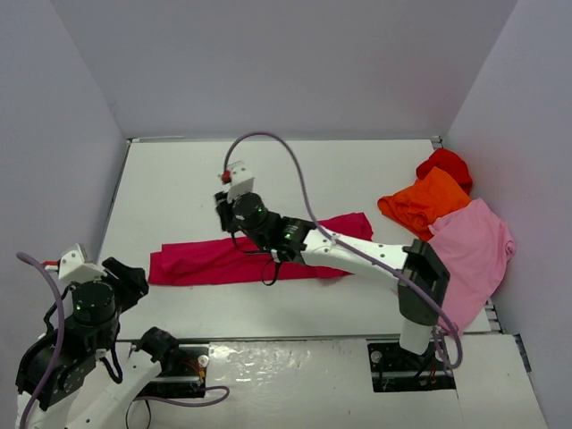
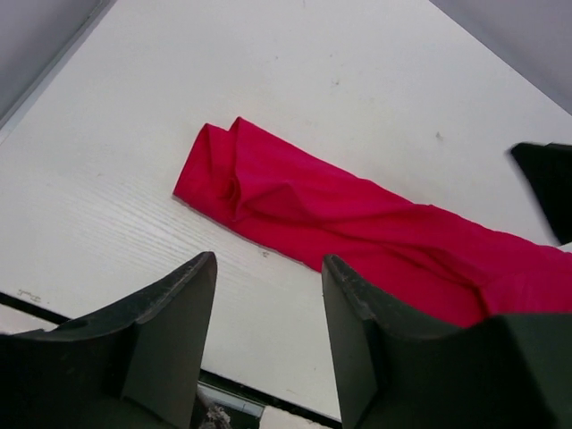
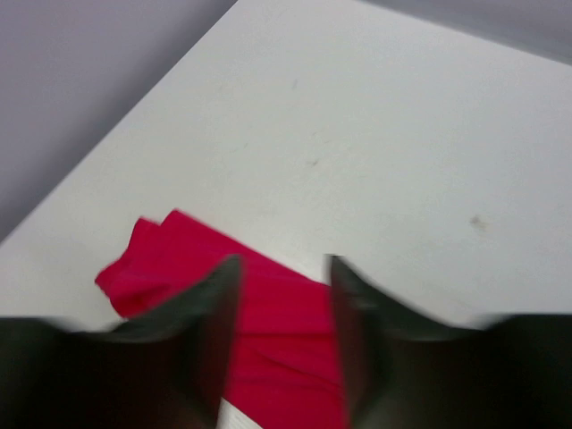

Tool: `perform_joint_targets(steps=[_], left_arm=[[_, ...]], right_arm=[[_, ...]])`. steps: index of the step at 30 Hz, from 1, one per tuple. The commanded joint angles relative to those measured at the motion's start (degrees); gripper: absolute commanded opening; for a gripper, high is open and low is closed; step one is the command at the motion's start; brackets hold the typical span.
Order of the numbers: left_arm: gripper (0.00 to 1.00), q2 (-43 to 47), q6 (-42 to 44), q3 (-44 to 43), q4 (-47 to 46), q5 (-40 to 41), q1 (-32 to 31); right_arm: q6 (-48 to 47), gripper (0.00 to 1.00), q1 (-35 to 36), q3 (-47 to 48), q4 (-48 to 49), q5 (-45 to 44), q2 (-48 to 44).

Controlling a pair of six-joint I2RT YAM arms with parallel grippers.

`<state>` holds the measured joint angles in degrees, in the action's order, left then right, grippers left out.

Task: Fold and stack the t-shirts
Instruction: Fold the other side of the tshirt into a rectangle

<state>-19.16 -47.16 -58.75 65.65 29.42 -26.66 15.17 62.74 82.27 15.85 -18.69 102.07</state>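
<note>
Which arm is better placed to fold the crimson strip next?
Probably right: the right tool hangs open over the crimson shirt; the left tool sits back at the near-left corner.

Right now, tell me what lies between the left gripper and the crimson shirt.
Only bare table separates the left gripper from the crimson shirt; the left wrist view shows it.

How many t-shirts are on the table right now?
4. The crimson-magenta shirt is stretched across the middle; the orange shirt, the red shirt behind it and the light pink shirt in front are heaped at the right edge. Others may hide under that heap.
</note>
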Motion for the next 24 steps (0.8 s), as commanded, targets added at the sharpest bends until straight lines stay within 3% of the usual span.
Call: perform_joint_targets(steps=[1,3,4,7,13,24], left_arm=[[0.34,-11.3,2.8,0.5,-15.0,-9.3,-0.2],[0.24,-17.6,3.3,2.0,-20.5,-15.5,-0.2],[0.14,-22.4,3.3,3.2,-22.8,-18.1,-0.2],[0.0,-30.8,2.8,5.7,-32.4,-25.1,-0.3],[0.0,-41.0,3.7,6.7,-40.6,-27.7,-0.1],[0.0,-58.7,5.7,3.1,-50.4,-34.1,1.6]], right_arm=[[5.3,0.0,-1.0,-6.1,-9.0,-10.5,-6.7],[7.7,0.0,-1.5,-9.9,-11.7,-11.7,-8.6],[9.0,0.0,-1.9,-11.2,-12.7,-12.0,-9.5],[13.2,0.0,-4.1,-16.2,-14.5,-10.5,-12.3],[19.3,0.0,-11.1,-24.1,-17.0,-3.1,-15.4],[25.2,0.0,-16.8,-29.2,-26.5,-4.3,-14.0]])
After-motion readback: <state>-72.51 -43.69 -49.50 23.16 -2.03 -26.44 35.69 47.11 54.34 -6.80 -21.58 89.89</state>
